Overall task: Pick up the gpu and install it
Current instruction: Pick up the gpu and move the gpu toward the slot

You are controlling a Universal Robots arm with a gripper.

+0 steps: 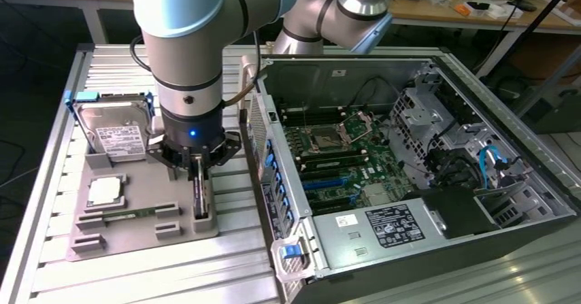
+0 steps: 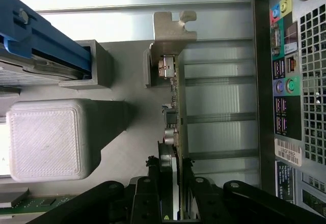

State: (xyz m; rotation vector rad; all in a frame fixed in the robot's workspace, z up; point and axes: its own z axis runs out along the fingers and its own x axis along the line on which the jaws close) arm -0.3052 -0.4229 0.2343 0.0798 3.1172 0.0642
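Observation:
The gpu (image 1: 201, 205) stands on its long edge at the right side of the grey holder tray (image 1: 136, 241), close to the open computer case (image 1: 426, 222). My gripper (image 1: 200, 175) reaches straight down onto it. In the wrist view the gpu (image 2: 178, 107) shows edge-on as a thin dark board, with its silver end bracket (image 2: 170, 30) at the far end. My gripper (image 2: 175, 186) has its black fingers (image 2: 147, 198) pressed against both faces of the board. The card still rests in its tray slot.
A silver hard drive in a blue frame (image 1: 113, 130) stands at the tray's back. A processor (image 1: 105, 192) and a green memory stick (image 1: 127, 215) lie on the tray. The motherboard (image 1: 345, 161) lies exposed in the case. The case's rear ports (image 2: 285, 81) run beside the card.

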